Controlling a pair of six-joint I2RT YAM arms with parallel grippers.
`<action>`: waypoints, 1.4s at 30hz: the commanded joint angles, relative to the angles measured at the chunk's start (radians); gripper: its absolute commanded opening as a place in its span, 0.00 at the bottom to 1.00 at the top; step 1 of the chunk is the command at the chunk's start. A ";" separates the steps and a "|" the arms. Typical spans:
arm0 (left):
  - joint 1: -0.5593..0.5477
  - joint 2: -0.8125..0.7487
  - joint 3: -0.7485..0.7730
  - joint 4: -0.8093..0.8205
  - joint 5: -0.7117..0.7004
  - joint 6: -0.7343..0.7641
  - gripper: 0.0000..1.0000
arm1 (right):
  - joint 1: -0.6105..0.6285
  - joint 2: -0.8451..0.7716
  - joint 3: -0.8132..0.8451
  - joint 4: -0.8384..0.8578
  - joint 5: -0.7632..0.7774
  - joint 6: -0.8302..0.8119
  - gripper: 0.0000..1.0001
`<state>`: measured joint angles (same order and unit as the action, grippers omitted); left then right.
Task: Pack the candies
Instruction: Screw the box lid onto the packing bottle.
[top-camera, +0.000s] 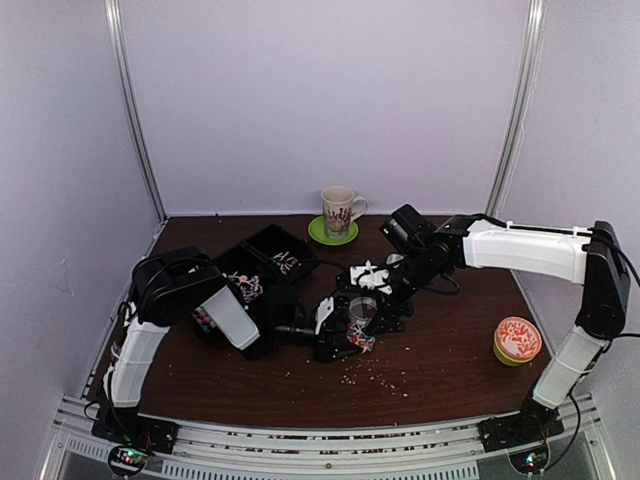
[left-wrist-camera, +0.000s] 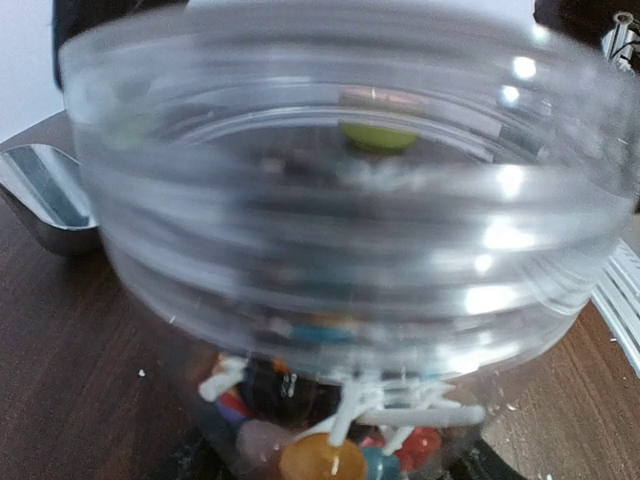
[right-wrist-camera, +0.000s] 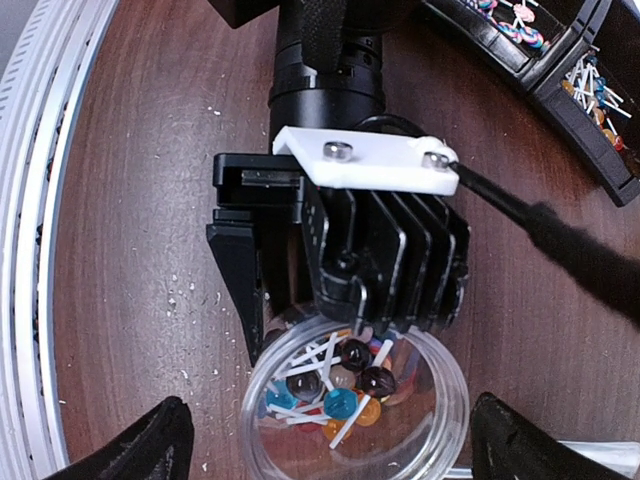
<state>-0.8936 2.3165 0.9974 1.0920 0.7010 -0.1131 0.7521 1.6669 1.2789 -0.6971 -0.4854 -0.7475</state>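
while left gripper (right-wrist-camera: 320, 320) clasps the jar (right-wrist-camera: 445, 425), candies (right-wrist-camera: 338, 398) inside, right gripper (right-wrist-camera: 335, 445) agape

The dark brown wood-grain surface (top-camera: 450, 340) has a dull, faintly streaked finish, dusted with dry pale crumbs (top-camera: 375, 378). The clear ridged plastic jar (left-wrist-camera: 340, 230) is glossy, its threaded rim catching bright highlights. Inside it, the round candies (right-wrist-camera: 340, 400) look glassy and smooth, on thin matt white sticks. The left pincer (right-wrist-camera: 330, 340) is matt black plastic with a ribbed body, topped by a smooth white plastic plate (right-wrist-camera: 375, 165) with shiny metal screws (right-wrist-camera: 338, 150). The fingers (right-wrist-camera: 140, 450) of the right pincer (right-wrist-camera: 335, 455) are matt black too. A silvery curved scoop (left-wrist-camera: 45, 195) looks like polished metal. The pale patterned mug (top-camera: 338, 210) has a glazed sheen. Ribbed silvery metal rails (top-camera: 330, 435) edge the surface
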 joint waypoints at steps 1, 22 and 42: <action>-0.011 0.003 0.025 0.011 0.037 0.025 0.22 | -0.002 0.017 0.030 -0.001 -0.031 -0.026 0.97; 0.002 0.015 0.007 0.003 -0.174 0.001 0.19 | 0.034 -0.088 -0.164 0.119 -0.009 0.174 0.97; 0.005 0.009 0.020 -0.068 -0.266 -0.007 0.18 | 0.051 -0.148 -0.216 0.082 0.079 0.305 0.97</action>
<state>-0.9203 2.3215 1.0050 1.0969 0.5518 -0.0830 0.7815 1.5574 1.0794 -0.5282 -0.3977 -0.4728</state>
